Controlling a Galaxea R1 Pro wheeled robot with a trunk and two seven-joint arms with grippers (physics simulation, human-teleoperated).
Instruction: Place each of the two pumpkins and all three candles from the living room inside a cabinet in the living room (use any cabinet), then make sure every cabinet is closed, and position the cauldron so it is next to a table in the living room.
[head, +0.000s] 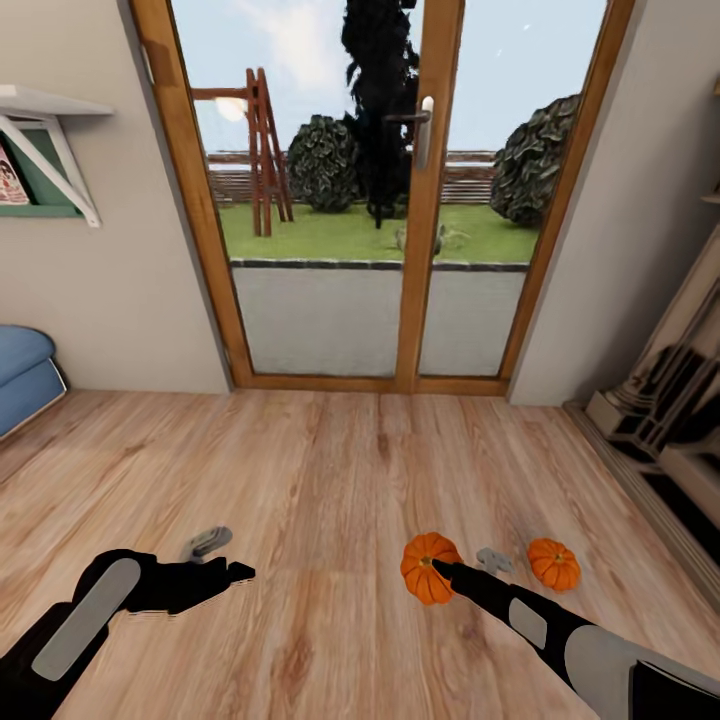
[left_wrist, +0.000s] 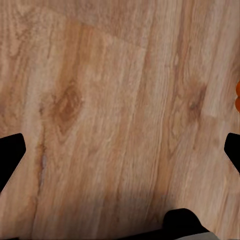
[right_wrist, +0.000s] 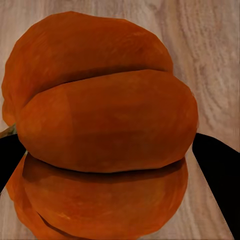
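Here, head view: one pumpkin is held up in the right gripper, the other lies on the wood floor (head: 330, 470) in front of a glazed door (head: 385, 190). The near pumpkin (head: 424, 562) sits at the tip of the right gripper (head: 447, 572), whose dark fingers reach onto its near side. The far pumpkin (head: 554, 563) rests on the floor just beyond, to the robot's right, apart from the first. The left gripper (head: 232, 572) hangs over bare floor well to the left, nothing between its fingers. A blue cushioned seat (head: 24, 372) shows at the left edge, a wall shelf (head: 45, 150) above it. Dark shelving (head: 665, 400) stands along the right wall. Through the door: grass, shrubs, a wooden ladder frame.

Left wrist view: floor planks with a dark knot. The two black fingertips (left_wrist: 11, 155) sit at opposite edges of the frame, so the jaws are spread wide with nothing between. A sliver of orange (left_wrist: 238, 97) shows at one edge.

Right wrist view: the near pumpkin (right_wrist: 107, 125) is very close, ribs clear, stem barely visible at one side. Black fingers (right_wrist: 215, 170) flank it on both sides. Jaws hold it.
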